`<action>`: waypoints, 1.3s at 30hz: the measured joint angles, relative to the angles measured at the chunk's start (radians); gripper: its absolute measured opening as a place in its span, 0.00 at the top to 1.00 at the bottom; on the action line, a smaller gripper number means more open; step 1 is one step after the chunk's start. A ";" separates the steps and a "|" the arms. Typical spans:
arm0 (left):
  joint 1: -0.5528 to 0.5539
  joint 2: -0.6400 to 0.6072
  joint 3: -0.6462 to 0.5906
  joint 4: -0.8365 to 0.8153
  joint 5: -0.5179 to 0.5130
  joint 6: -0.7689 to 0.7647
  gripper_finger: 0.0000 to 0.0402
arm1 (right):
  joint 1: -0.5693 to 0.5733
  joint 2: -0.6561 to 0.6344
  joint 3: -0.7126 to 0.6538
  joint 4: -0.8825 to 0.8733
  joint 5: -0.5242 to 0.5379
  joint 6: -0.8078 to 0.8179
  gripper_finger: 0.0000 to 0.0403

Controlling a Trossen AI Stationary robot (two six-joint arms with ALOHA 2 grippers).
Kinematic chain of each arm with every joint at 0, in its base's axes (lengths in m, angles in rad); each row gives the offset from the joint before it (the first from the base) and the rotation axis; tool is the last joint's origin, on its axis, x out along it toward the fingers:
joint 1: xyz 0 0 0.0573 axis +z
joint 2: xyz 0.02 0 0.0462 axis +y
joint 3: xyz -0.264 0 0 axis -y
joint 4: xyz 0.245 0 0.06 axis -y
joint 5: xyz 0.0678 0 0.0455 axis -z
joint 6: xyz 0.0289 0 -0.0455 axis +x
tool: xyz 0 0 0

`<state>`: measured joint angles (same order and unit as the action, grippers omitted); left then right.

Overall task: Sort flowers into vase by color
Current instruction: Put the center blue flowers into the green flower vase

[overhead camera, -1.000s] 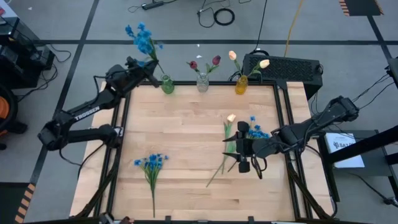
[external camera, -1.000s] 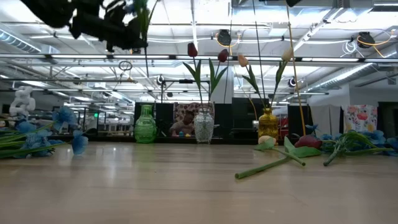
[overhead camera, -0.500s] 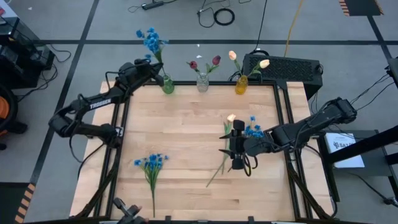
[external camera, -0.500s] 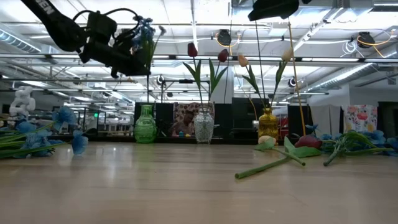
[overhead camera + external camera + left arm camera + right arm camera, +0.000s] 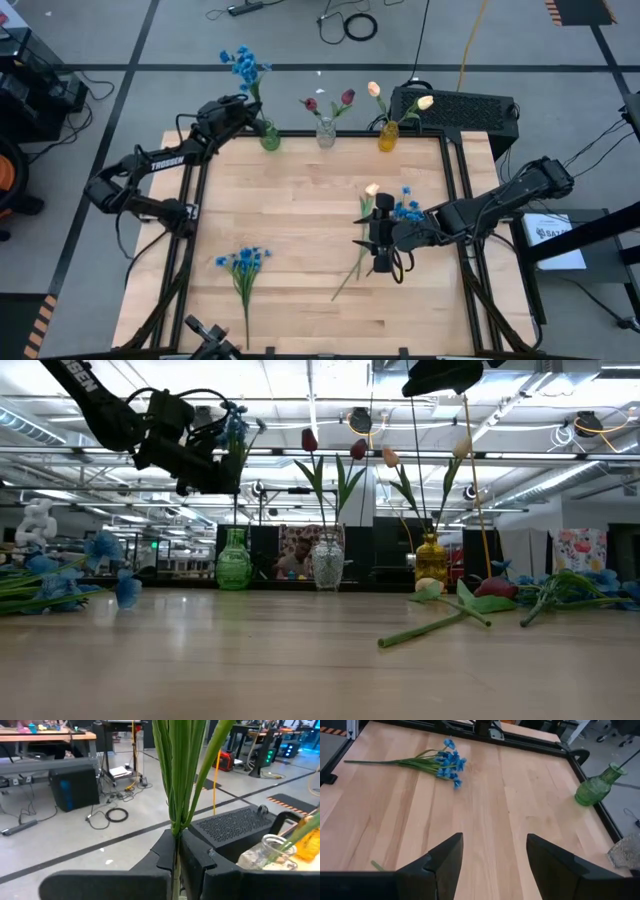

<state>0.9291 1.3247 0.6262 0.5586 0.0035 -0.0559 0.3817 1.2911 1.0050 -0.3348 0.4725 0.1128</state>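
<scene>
Across the wooden table [image 5: 300, 210] I had both arms out, and the step in hand belonged to the left gripper [image 5: 243, 108] at the far left corner, pinched tight on the green stems of a blue bunch [image 5: 243, 66] whose blossoms stood out beyond the table edge, with the stem ends at or just above the mouth of the green vase [image 5: 269, 136]; I could not tell whether they had entered it. To do this well, I judged I should keep the stems plumb over that narrow neck, lower slowly, and let go only once they had slid well down, since a tilted release could tip the vase. The right gripper [image 5: 384, 243] hovered with its jaws spread and empty over the loose flowers right of the table's middle. Counting vases, I had three along the far edge: the green one, a clear vase [image 5: 326, 133] with two dark red tulips [image 5: 347, 97], and a yellow vase [image 5: 388, 137] with two cream tulips [image 5: 373, 89]. Of blue bunches I counted three: one held, one lying near the front left [image 5: 243, 262], and one in the pile [image 5: 410, 211]. One loose cream tulip [image 5: 371, 189] also lay in that pile, and the low view showed a red tulip [image 5: 494, 587] there too.
</scene>
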 joint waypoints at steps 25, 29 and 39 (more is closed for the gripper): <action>-0.003 0.037 0.000 -0.090 -0.012 -0.016 0.88 | 0.001 0.000 0.000 -0.044 -0.002 0.048 0.48; -0.003 0.037 0.000 -0.099 -0.012 -0.017 0.80 | 0.001 0.000 0.000 -0.044 -0.002 0.048 0.48; -0.011 0.031 0.000 -0.097 -0.012 -0.044 0.67 | 0.001 0.000 0.000 -0.044 -0.002 0.052 0.48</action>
<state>0.9183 1.3559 0.6262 0.4614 -0.0086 -0.0998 0.3824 1.2907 1.0046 -0.3790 0.4706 0.1644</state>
